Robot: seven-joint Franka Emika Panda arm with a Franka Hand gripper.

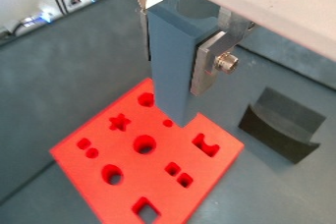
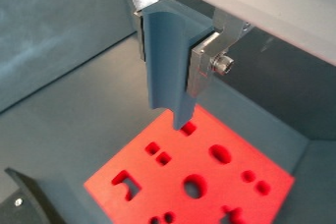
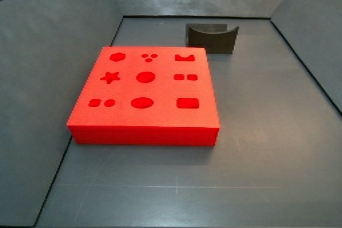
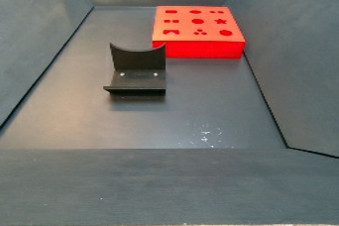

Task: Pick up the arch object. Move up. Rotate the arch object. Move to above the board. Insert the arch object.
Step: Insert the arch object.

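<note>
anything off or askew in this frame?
Nothing stands out. The gripper holds the arch object upright above the board; the fixture stands apart on the floor.

Soft, even, rather dim light with faint shadows. Both wrist views are grainy; the gripper is up close and slightly blurred. The red board looks saturated. Small glints on the floor in a side view.

Blue-grey arch object in the silver-plated gripper, red-orange board with darker cut-outs, dark fixture, grey floor
</note>
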